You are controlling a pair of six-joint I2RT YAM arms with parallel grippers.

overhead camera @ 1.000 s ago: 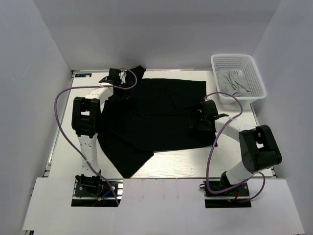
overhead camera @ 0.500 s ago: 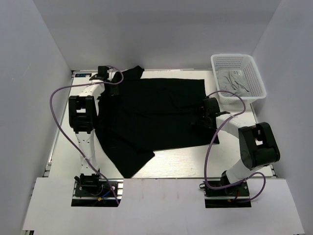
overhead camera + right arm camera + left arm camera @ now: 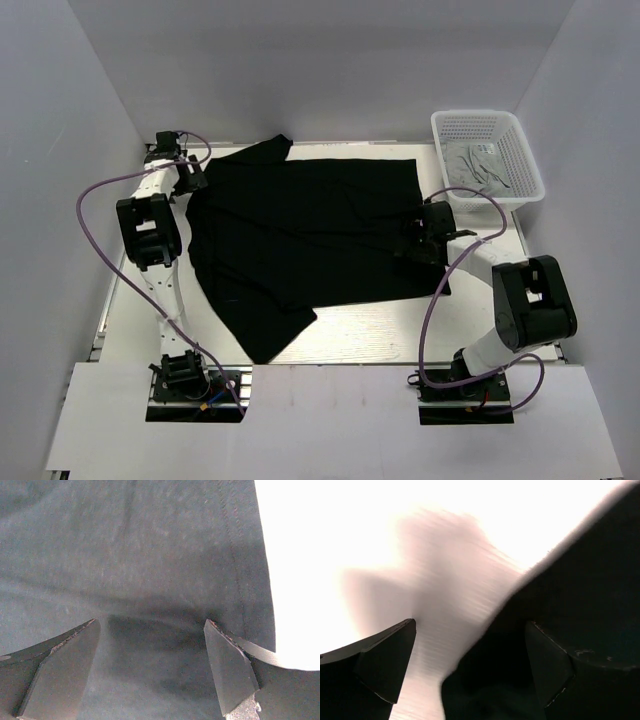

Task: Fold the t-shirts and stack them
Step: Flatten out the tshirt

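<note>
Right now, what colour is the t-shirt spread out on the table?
The t-shirt is plain black with no print, clearest in the top external view.

The white table carries two things.
A black t-shirt lies spread across its centre; a white mesh basket sits at two o'clock.

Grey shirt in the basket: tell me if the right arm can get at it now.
Probably yes: the grey shirt lies uncovered in the open-topped basket, close to the right gripper, jaws open and empty.
</note>
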